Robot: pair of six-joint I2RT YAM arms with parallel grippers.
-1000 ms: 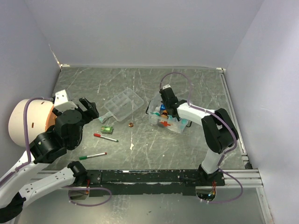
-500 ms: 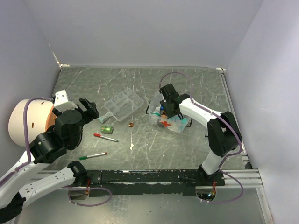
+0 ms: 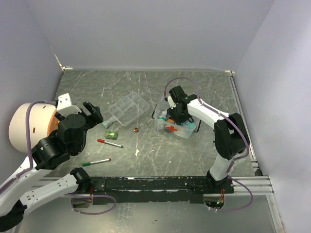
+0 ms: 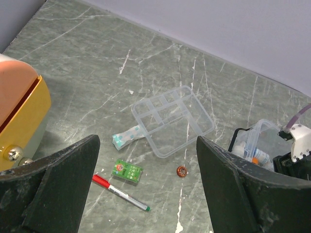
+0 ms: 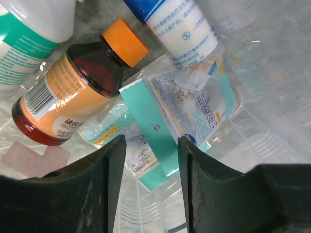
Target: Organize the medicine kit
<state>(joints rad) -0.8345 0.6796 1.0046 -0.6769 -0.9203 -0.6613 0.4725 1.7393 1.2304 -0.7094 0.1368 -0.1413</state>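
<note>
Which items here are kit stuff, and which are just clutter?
Job: clear box, divided tray, orange-capped bottle, packets in the box, loose teal packet, loose green packet.
Lying about: red pen, green pen, big white cylinder.

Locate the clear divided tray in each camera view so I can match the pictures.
Top external: the divided tray lies left of centre, tilted diagonally.
Left wrist: it sits in the middle of the picture.
Right wrist: not in it.
Shared landmark: a small brown disc lies just below the tray in both views that show it.
</note>
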